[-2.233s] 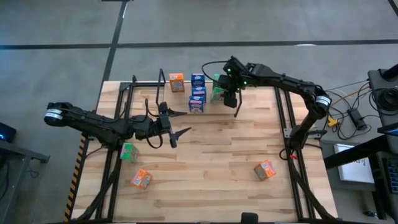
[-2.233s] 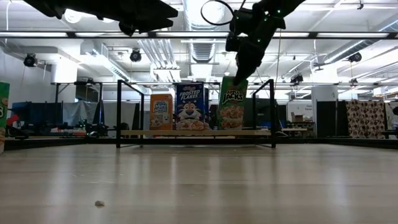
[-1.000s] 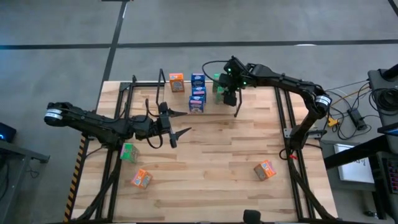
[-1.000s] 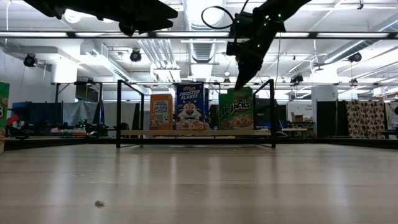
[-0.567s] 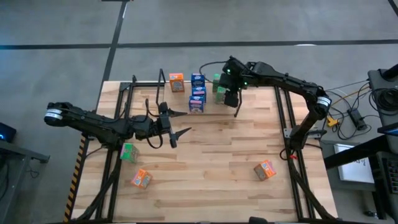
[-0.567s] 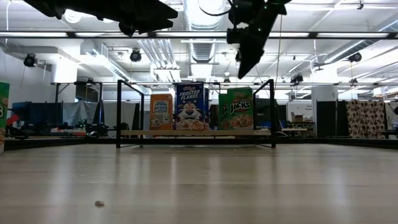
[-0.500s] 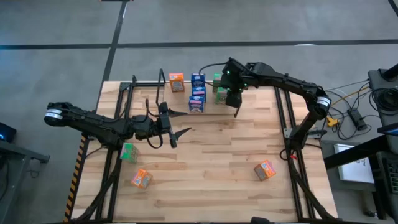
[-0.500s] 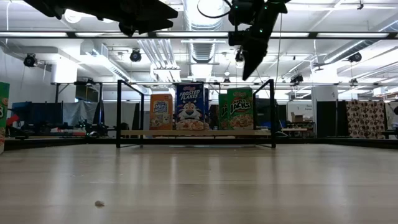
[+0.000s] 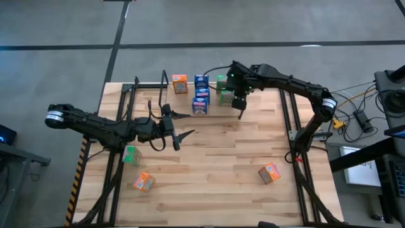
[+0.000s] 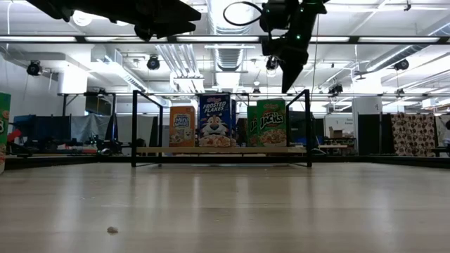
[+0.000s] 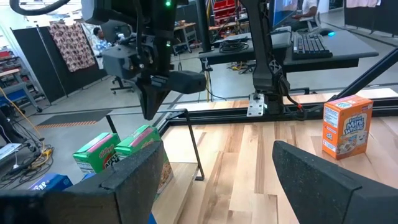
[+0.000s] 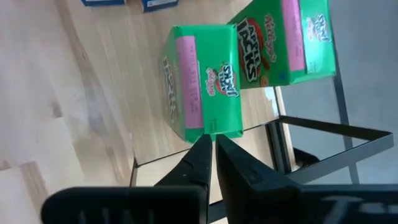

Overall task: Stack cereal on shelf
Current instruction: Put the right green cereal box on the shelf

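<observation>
The shelf (image 9: 135, 87) stands at the table's far edge. On its board (image 10: 211, 150) stand one orange box (image 9: 180, 83), three blue boxes (image 9: 201, 94) and two green boxes (image 9: 225, 97), all on their bases. My right gripper (image 9: 236, 92) is shut and empty; it hangs above and just right of the nearer green box (image 12: 202, 81), pointing down (image 10: 287, 86). My left gripper (image 9: 182, 125) is open and empty over the table's left middle (image 11: 217, 186). A green box (image 9: 131, 154) and two orange boxes (image 9: 143, 182) (image 9: 270, 172) lie on the table.
The shelf's upright hoop ends (image 10: 133, 126) (image 10: 308, 126) flank the boxes. Black frame rails (image 9: 288, 126) run along the table's right and left sides. Bare wood lies between the loose boxes at the table's middle and near edge.
My right gripper has risen clear of the green box on the shelf and moved a little toward the table's right and near edges. The green box stays upright on the shelf.
</observation>
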Controlling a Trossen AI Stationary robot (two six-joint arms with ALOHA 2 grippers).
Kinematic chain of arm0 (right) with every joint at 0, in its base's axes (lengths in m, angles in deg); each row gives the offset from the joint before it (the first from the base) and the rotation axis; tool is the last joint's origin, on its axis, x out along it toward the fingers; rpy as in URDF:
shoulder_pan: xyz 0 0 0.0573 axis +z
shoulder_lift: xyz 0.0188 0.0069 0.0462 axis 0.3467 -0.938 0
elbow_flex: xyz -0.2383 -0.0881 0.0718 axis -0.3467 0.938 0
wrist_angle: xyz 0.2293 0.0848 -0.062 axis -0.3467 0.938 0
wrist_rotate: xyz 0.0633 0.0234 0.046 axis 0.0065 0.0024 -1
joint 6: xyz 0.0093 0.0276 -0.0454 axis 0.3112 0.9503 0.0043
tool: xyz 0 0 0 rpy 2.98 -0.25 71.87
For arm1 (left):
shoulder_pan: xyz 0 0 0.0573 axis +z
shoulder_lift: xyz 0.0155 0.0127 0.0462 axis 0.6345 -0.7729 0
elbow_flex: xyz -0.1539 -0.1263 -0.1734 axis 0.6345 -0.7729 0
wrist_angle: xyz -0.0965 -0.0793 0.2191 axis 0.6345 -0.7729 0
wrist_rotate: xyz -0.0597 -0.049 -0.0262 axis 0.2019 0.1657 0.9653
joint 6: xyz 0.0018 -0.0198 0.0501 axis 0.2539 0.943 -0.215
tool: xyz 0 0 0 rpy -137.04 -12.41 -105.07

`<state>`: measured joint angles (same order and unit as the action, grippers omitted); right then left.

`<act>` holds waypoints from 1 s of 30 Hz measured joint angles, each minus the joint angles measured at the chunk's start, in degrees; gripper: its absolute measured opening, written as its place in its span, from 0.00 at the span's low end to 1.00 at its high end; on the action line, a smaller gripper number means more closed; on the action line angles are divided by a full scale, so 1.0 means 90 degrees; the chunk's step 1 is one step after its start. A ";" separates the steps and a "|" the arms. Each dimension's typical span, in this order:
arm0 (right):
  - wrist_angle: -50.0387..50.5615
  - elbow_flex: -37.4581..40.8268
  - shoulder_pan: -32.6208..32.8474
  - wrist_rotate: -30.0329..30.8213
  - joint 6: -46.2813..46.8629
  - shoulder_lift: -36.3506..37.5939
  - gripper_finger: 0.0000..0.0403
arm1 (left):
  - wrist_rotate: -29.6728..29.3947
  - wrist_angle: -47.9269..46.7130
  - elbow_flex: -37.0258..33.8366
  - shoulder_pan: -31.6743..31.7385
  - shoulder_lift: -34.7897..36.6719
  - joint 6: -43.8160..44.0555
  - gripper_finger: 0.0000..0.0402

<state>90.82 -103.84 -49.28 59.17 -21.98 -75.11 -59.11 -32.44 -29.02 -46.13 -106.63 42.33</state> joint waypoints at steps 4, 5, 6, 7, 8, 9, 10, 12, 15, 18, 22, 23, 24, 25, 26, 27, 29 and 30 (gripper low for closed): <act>0.0033 0.0106 0.0000 -0.0002 0.0105 0.0000 0.02 | 0.0000 -0.0002 0.0000 0.0000 0.0000 0.0000 0.71; 0.0035 0.0161 0.0000 -0.0003 0.0107 -0.0003 0.02 | 0.0002 -0.0003 0.0000 0.0000 -0.0002 0.0000 0.71; 0.0038 0.0214 0.0000 -0.0003 0.0110 -0.0005 0.02 | 0.0000 -0.0005 0.0000 0.0000 0.0000 0.0000 0.71; 0.0034 0.0262 0.0000 -0.0002 0.0110 -0.0007 0.02 | 0.0002 -0.0012 0.0000 0.0000 0.0000 0.0002 0.71; 0.0026 0.0313 0.0000 -0.0002 0.0108 -0.0007 0.02 | 0.0002 -0.0019 0.0000 0.0000 0.0000 0.0002 0.71; 0.0004 0.0366 0.0000 -0.0001 0.0107 -0.0007 0.02 | 0.0002 -0.0028 0.0000 0.0000 0.0000 0.0001 0.71; -0.0035 0.0416 0.0000 -0.0002 0.0105 -0.0007 0.02 | 0.0002 -0.0044 0.0000 0.0000 0.0000 0.0002 0.71; -0.0137 0.0477 0.0000 -0.0002 0.0095 -0.0012 0.02 | 0.0002 -0.0060 0.0000 0.0000 -0.0001 0.0002 0.71; -0.0348 0.0483 -0.0002 -0.0002 0.0066 -0.0012 0.02 | 0.0002 -0.0053 0.0000 0.0000 -0.0002 0.0002 0.71; -0.0695 0.0491 -0.0002 -0.0002 -0.0047 -0.0012 0.02 | 0.0002 -0.0053 0.0000 -0.0001 -0.0002 0.0002 0.71; -0.0888 0.0491 -0.0002 0.0002 -0.0099 -0.0012 0.02 | 0.0002 -0.0051 0.0000 -0.0002 -0.0002 0.0002 0.71; -0.0881 0.0491 -0.0010 0.0009 -0.0099 -0.0012 0.02 | 0.0002 -0.0051 0.0000 -0.0001 -0.0002 0.0002 0.71; -0.0879 0.0491 -0.0015 0.0014 -0.0102 -0.0012 0.02 | 0.0002 -0.0051 0.0000 0.0000 -0.0002 0.0002 0.71; -0.0877 0.0491 -0.0015 0.0016 -0.0102 -0.0012 0.02 | 0.0002 -0.0051 0.0000 0.0000 -0.0002 0.0002 0.71; -0.0867 0.0491 -0.0015 0.0017 -0.0103 -0.0012 0.02 | 0.0002 -0.0051 0.0000 -0.0002 -0.0002 0.0002 0.71; -0.0848 0.0491 -0.0015 0.0017 -0.0103 -0.0012 0.02 | 0.0002 -0.0051 0.0000 -0.0002 -0.0002 0.0002 0.71; -0.0776 0.0491 -0.0015 0.0017 -0.0054 -0.0011 0.02 | 0.0002 -0.0051 0.0000 -0.0002 -0.0002 0.0002 0.71; -0.0703 0.0491 -0.0015 0.0017 -0.0012 -0.0010 0.02 | 0.0002 -0.0053 0.0000 0.0000 -0.0002 0.0002 0.71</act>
<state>84.49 -99.42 -49.41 59.33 -22.08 -75.20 -59.09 -32.92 -29.02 -46.13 -106.65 42.35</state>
